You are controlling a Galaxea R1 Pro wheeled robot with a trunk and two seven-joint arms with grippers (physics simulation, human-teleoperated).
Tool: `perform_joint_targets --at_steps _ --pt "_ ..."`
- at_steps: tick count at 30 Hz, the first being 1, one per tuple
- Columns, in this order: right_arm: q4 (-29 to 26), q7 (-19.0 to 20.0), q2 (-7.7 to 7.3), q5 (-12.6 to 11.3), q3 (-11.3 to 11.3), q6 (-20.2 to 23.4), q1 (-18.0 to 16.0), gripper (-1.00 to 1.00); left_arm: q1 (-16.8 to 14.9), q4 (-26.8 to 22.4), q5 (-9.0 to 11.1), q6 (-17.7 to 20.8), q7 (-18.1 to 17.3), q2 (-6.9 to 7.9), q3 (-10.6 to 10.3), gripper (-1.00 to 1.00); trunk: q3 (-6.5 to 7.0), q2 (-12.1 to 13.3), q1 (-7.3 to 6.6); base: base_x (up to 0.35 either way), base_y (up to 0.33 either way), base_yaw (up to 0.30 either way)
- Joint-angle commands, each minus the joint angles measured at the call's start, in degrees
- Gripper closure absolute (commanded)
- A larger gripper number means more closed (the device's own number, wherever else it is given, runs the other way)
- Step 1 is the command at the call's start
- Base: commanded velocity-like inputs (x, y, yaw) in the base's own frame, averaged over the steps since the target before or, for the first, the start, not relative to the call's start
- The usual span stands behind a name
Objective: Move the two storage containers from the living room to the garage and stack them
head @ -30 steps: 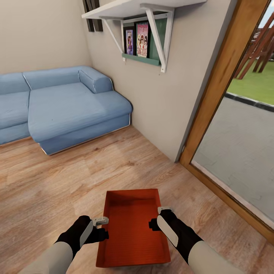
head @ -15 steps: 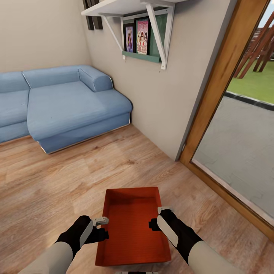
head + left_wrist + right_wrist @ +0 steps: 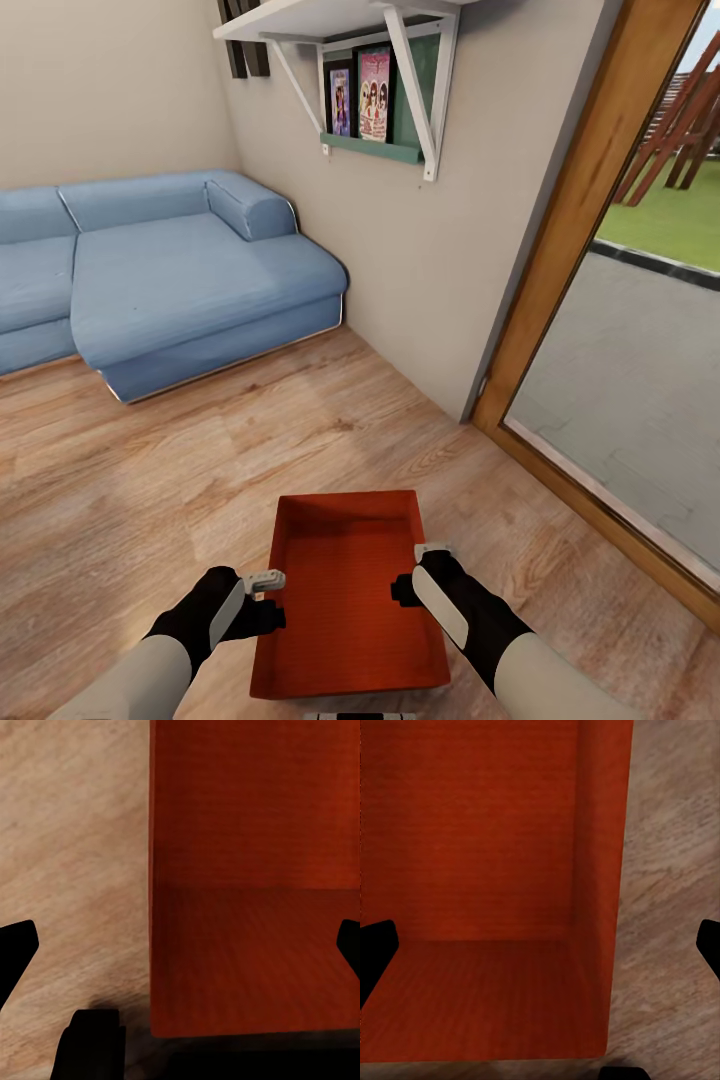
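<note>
One orange-red storage container lies lengthwise in front of me over the light wood planks of the living room. My left gripper is at its left long wall, and in the left wrist view that gripper stands open, black fingertips wide apart either side of the wall. At the right long wall is my right gripper. The right wrist view shows this gripper open too, straddling the right wall. I cannot tell whether the bin rests on the planks or hangs just above them.
A blue sectional sofa fills the far left. The beige wall carries a white shelf with pictures. A wood-framed glass door runs along the right, with paving and grass outside. Bare plank flooring lies between me and the sofa.
The whole view has shifted a little, so the camera moved. Both grippers keep their places at the container's long walls.
</note>
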Motion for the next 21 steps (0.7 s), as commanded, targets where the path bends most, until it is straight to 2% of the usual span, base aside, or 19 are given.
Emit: perform_joint_targets --at_steps 1,21 --pt "-0.1 -0.6 -0.03 -0.6 0.2 0.1 0.0 -1.00 0.0 -0.1 0.2 0.3 0.0 -0.04 0.3 -1.00 -0.04 0.0 -0.01 0.000 0.000 0.000" --pt "-0.1 -0.5 -0.06 -0.6 0.2 0.1 0.0 -1.00 0.0 -0.1 0.2 0.3 -0.2 -0.05 0.3 -1.00 -0.04 0.0 -0.01 0.000 0.000 0.000"
